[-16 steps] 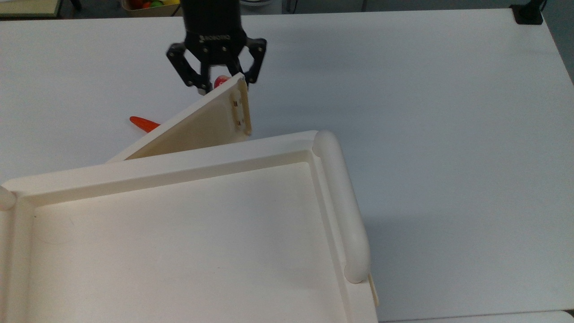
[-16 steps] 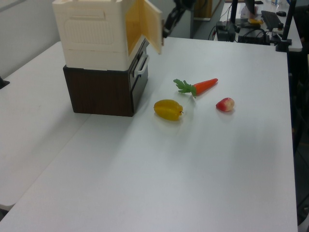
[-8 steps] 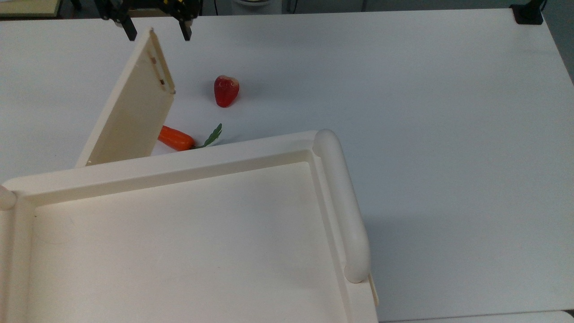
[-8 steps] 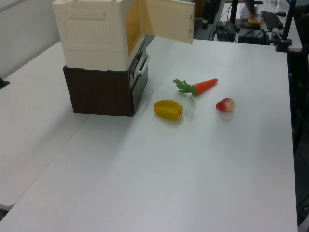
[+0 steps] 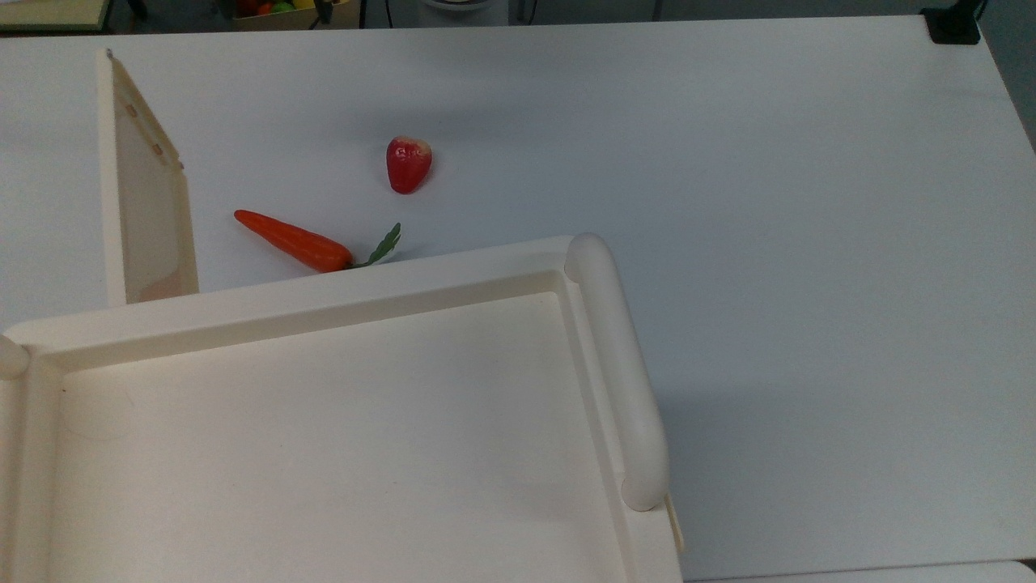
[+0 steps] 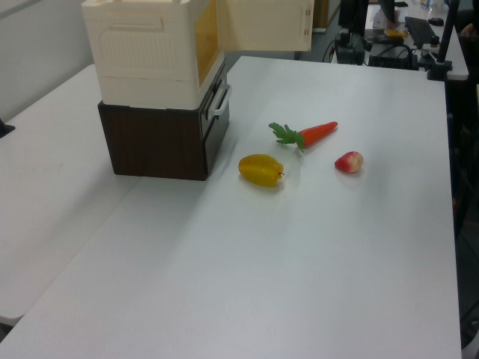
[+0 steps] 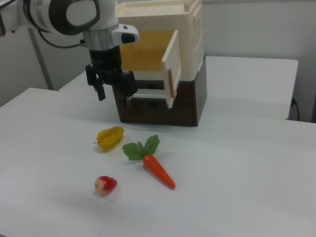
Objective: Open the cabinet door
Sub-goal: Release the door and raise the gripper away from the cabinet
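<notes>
Door [image 7: 171, 67] stands swung wide off the cabinet [image 7: 190, 34] front, at 3 o'clock of the gripper [image 7: 111, 91] in the right view. Gripper is free of it, fingers apart, holding nothing. Risk: arm retreating past the panel clips its edge and knocks it back shut.

Cabinet [image 5: 324, 437] cut by top view's lower-left edge; carrot [image 5: 293, 240] leaves partly hidden, apparently behind rim.

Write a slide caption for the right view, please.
Black two-finger gripper open and clear of the swung-open cream-white cabinet door, above a yellow toy fruit, orange carrot and red fruit.
</notes>
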